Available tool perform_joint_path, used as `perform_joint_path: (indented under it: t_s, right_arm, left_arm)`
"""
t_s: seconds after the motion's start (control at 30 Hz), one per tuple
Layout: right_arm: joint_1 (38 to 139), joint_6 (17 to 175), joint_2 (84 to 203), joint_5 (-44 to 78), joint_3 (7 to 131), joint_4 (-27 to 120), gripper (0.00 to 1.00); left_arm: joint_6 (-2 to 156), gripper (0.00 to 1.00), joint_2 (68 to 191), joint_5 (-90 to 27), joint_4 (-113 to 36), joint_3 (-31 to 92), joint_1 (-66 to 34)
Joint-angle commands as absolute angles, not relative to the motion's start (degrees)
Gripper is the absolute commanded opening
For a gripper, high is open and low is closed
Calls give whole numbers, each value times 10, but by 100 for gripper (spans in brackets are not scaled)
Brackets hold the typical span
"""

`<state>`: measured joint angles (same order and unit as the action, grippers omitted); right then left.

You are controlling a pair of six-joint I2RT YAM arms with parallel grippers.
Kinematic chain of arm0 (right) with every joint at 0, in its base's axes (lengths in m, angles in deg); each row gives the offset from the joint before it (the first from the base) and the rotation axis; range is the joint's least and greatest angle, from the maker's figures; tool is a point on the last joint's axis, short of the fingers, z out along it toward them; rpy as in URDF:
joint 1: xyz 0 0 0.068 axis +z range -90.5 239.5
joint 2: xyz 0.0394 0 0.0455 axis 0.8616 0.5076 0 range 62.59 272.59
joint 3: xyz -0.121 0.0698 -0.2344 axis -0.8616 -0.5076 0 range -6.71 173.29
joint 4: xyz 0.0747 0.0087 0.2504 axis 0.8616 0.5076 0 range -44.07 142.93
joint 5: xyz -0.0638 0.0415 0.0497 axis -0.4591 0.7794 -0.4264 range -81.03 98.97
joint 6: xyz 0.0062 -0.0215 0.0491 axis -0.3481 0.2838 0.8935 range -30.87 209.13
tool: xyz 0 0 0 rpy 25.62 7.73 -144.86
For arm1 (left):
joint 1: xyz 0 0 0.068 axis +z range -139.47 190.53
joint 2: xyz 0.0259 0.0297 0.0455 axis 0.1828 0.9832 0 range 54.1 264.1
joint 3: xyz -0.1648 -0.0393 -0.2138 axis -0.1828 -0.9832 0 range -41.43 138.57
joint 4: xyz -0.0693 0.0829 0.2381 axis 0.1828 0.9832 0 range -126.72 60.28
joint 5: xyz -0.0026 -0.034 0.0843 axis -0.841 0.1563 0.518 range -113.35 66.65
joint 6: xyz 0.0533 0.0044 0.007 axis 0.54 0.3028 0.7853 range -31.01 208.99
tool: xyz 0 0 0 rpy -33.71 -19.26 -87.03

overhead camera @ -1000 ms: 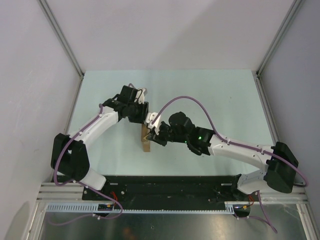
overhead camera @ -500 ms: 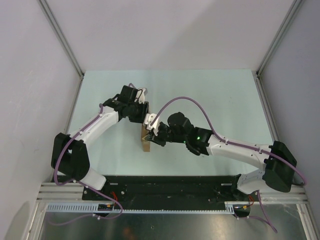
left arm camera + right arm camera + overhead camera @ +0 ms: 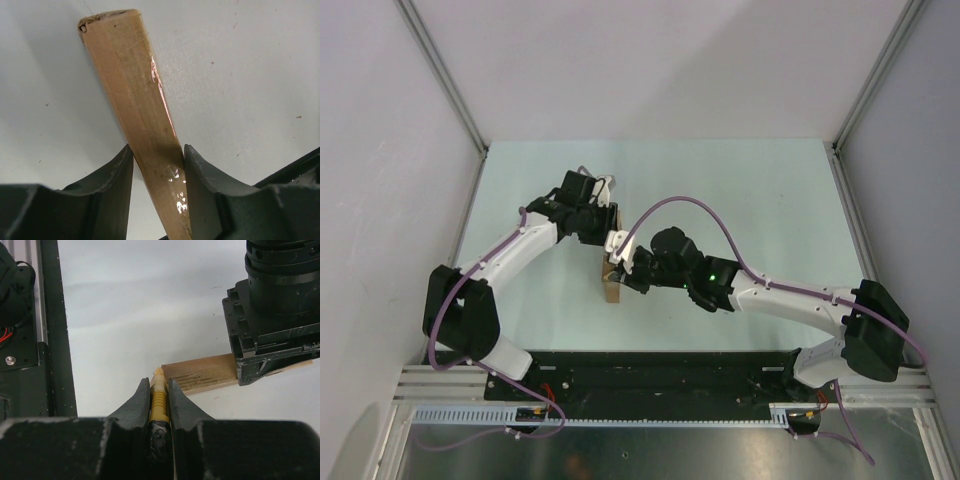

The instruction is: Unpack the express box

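Left end effector [image 3: 157, 155] clamps express box [image 3: 130, 75] edgewise, lower centre. Probably light, stiff cardboard. Right end effector [image 3: 159, 386] pinches yellow knife [image 3: 159, 402].

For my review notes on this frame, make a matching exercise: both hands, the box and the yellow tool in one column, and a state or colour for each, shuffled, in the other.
Column one
1. left hand
2. right hand
3. box
4. yellow tool

Column two
a. ribbed, tip by the box's corner
b. closed on the box's flat sides
c. brown, turned on edge
d. closed on the yellow tool

Pairs: 1-b, 2-d, 3-c, 4-a
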<state>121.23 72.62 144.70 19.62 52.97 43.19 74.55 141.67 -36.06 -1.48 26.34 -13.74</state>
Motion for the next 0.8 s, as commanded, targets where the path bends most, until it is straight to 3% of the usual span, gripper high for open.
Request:
perform_joint_path:
  t_s: [0.0, 0.57, 0.67, 0.77]
  right_arm:
    - [1216, 712, 1444, 182, 532, 394, 0]
    - [1216, 666, 1464, 185, 531, 438, 0]
    - [1216, 661, 1464, 196, 531, 457, 0]
    - [1215, 658, 1457, 194, 531, 494, 0]
  left_arm:
    - [776, 41, 1437, -361, -8, 255, -141]
    - [784, 41, 1443, -364, -9, 244, -143]
    - [791, 36, 1444, -359, -7, 241, -144]
    - [802, 20, 1448, -347, -5, 241, -146]
